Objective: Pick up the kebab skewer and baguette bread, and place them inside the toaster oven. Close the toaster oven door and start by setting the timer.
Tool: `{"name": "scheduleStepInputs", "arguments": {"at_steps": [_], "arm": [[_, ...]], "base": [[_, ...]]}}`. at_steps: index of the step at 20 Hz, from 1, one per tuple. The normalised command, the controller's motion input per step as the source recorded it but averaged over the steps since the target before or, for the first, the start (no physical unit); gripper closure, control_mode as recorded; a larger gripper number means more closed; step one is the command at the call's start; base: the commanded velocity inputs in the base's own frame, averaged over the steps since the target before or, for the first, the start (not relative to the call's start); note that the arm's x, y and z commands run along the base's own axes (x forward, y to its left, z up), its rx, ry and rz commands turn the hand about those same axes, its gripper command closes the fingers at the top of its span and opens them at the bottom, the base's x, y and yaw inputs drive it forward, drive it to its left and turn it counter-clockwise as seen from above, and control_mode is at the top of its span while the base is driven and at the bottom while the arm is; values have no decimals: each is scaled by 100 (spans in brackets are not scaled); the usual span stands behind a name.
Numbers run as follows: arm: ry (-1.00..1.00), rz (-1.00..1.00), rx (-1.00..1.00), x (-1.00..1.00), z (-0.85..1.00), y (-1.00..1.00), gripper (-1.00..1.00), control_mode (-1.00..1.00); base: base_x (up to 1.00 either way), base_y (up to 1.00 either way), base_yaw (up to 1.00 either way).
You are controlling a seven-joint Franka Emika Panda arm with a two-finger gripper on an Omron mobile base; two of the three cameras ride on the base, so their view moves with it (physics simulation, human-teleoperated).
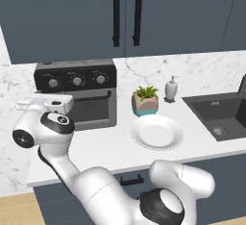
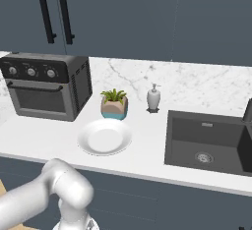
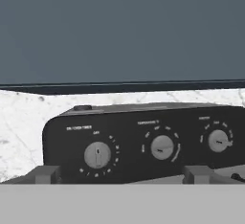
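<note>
Spread wide and holding nothing, the two-finger gripper (image 3: 122,174) shows its two dark grey fingertips (image 3: 46,174) at the bottom of the hand view, apart at lower left and lower right, facing the black knob panel of the boxy dark grey toaster oven (image 3: 143,141). Three round silver-black knobs (image 3: 97,155) sit in a row across that panel. In the left base view the oven (image 1: 96,99) stands at left of centre on the white marble counter (image 1: 110,152), against the backsplash, and the white arm's hand is in front of its left side. The grey-framed toaster oven door (image 2: 37,99) with dark glass and a black bar handle stands closed. Right of the oven sit a small potted green plant (image 2: 114,103), a round white plate (image 2: 104,137), a white soap dispenser (image 2: 154,98) and a dark sink basin (image 2: 206,145). Dark blue-grey wall cabinets (image 1: 125,15) with black bar handles hang above.
</note>
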Motion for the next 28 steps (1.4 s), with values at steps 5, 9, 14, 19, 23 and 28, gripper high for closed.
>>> {"name": "scheduleStepInputs", "arguments": {"at_steps": [5,9,14,19,23,28], "arm": [[17,1,2,0,-20,5,-100,-100],[4,5,0,11,-9,16,-100,-100],[1,13,0,31,-5,19,-100,-100],[1,13,0,33,0,3,-100,-100],[1,8,1,13,0,-3,-100,-100],[0,0,0,6,0,-12,-100,-100]], "base": [[0,0,0],[0,0,0],[0,0,0],[0,0,0],[0,0,0],[0,0,0]]}}
